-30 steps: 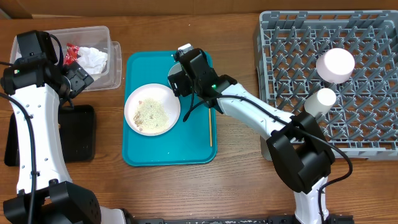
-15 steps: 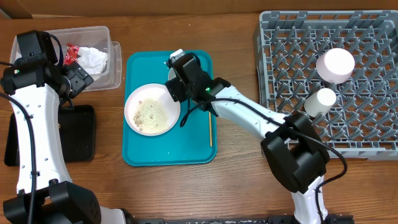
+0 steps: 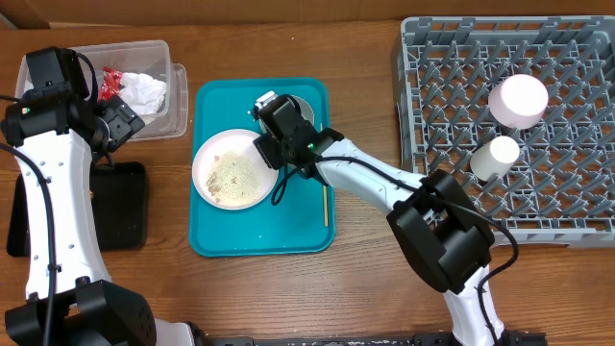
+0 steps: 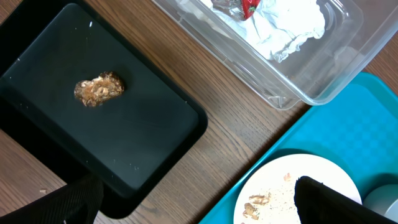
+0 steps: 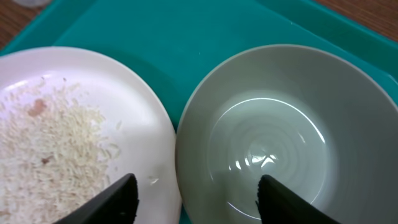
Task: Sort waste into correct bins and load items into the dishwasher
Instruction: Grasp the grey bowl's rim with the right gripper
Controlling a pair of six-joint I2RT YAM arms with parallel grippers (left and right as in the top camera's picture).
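A white plate [image 3: 233, 173] with rice leftovers lies on the teal tray [image 3: 288, 226]. Beside it, a pale grey bowl [image 5: 273, 137] stands empty on the tray, and in the overhead view [image 3: 302, 104] my right arm mostly hides it. My right gripper [image 5: 199, 202] is open just above the bowl's left rim, one finger over the plate [image 5: 74, 137] and one over the bowl; it also shows in the overhead view [image 3: 273, 133]. My left gripper [image 4: 199, 208] is open and empty, hovering between the black tray [image 4: 93, 106] and the plate [image 4: 280, 193].
A clear bin [image 3: 173, 58] at the back left holds white tissue and a red wrapper. The black tray [image 3: 120, 207] holds a food scrap [image 4: 98, 89]. A wooden stick [image 3: 325, 202] lies on the teal tray. The grey dish rack [image 3: 567, 173] at right holds two white cups.
My right gripper has moved left along the tray and now sits over the bowl, next to the plate. The left arm has not moved.
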